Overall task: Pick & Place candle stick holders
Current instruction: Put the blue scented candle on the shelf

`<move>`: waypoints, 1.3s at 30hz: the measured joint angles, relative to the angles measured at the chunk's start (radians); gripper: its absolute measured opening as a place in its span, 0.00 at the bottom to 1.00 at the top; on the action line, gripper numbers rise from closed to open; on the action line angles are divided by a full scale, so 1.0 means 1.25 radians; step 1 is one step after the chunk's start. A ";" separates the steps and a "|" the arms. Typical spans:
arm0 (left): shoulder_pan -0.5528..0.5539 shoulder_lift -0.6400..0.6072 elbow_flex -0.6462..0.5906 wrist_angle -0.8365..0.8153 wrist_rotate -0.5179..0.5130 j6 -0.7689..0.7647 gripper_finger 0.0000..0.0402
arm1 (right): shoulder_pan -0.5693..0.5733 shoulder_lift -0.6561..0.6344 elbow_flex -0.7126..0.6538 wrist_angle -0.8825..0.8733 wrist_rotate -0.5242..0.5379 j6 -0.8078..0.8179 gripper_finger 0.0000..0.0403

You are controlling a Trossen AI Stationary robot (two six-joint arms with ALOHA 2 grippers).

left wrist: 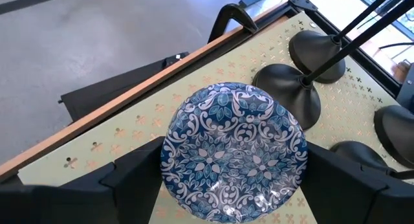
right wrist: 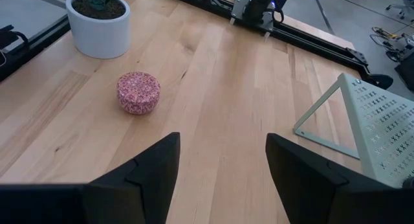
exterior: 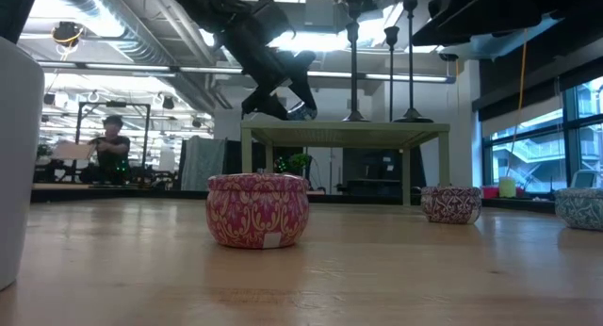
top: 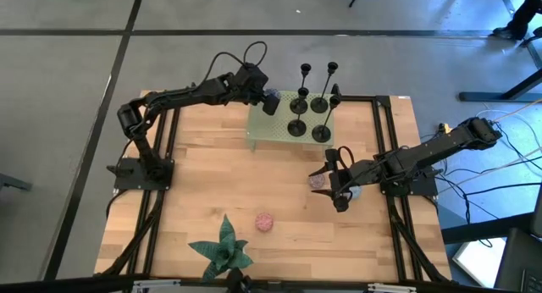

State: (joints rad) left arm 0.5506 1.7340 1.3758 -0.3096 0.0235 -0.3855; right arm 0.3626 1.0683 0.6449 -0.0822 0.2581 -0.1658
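plant [top: 222, 249]: white pot, desk's near edge, the nearest thing to the stand's opposite side.
pink tin [top: 264, 222]: on bare wood between plant and stand [top: 269, 129], nothing touching it.
right pincer [right wrist: 222, 160]: high over the desk, near side of the stand and off its right corner; fingers apart, nothing between them. A patterned tin [top: 318, 181] sits just beside it, another bluish one [top: 355, 190] is partly hidden under the arm.
stand: pale green perforated platform on legs, far side of the desk.
left pincer [left wrist: 228, 169]: over the stand's left part, fingers wide, clamped on both sides of a blue-and-white patterned tin [left wrist: 234, 150]; can't tell if the tin touches the platform.
candle stick holders [top: 306, 107]: black, disc base, thin stem; four upright, grouped on the stand's right part, just beside the blue tin.
desk [top: 203, 191]: light wood, black rails at the sides.
person [exterior: 111, 145]: in the room well beyond the stand, seen in the low view.
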 joint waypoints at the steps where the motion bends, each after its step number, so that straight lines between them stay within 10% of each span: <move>1: -0.002 0.001 0.000 0.001 0.000 -0.005 0.79 | 0.000 0.000 0.000 0.000 0.000 0.000 0.58; 39: -0.013 0.039 0.000 0.022 -0.005 0.025 0.79 | 0.000 0.000 0.000 0.001 0.000 0.003 0.58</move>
State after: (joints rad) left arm 0.5339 1.7824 1.3754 -0.2822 0.0174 -0.3545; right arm 0.3628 1.0686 0.6449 -0.0814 0.2581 -0.1616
